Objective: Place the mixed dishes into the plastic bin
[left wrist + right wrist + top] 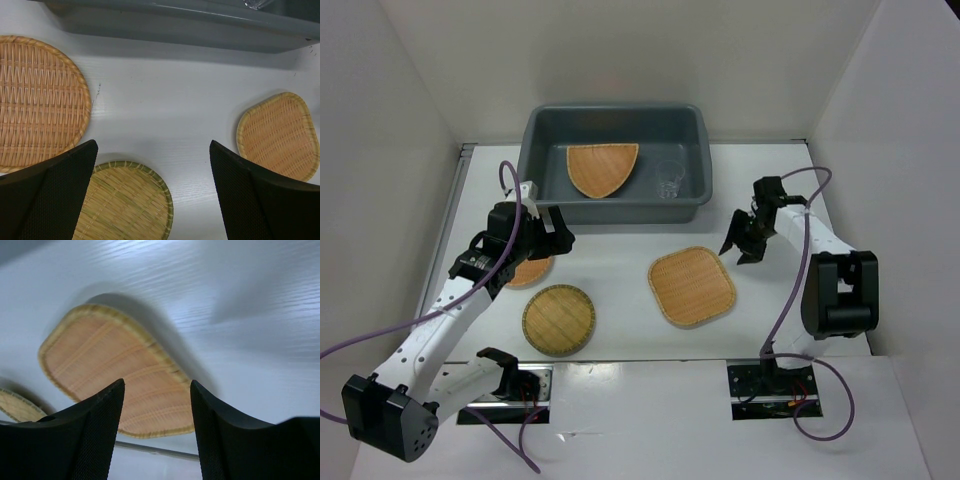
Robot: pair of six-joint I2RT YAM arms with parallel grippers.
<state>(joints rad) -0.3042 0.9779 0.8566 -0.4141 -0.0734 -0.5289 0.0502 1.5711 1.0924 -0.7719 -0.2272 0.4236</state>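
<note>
Three wicker trays lie flat on the bench (620, 255) in front of the plastic bin (620, 213). An orange round tray (532, 272) is partly hidden beneath the left gripper (153, 145), a greener round tray (558, 320) lies just beside it toward the arm bases, and a rounded square tray (692, 286) lies to the right. Inside the bin rest the fan-shaped tray (602, 170) and, in the right part, the clear glass cup (669, 182).

The left gripper's jaws are spread wide and empty, hovering over bare bench with both round trays in the wrist view. The jaws of the right gripper (157, 385) are parted partway with nothing between them. They are raised above the bench near the far right corner of the rounded square tray and are aimed down at it.

The step in hand is judged to be the right arm's reach for that square tray. A tray this flat offers only its raised rim, so the gripper should come down steeply at the nearest edge. One finger goes outside the rim and one on the weave inside, and the jaws close only once the outer finger touches the bench.

A held tray will probably hang tilted, so it should be lifted high enough to clear the bin's near wall. It is best released low over the fan-shaped tray, well apart from the glass cup.
</note>
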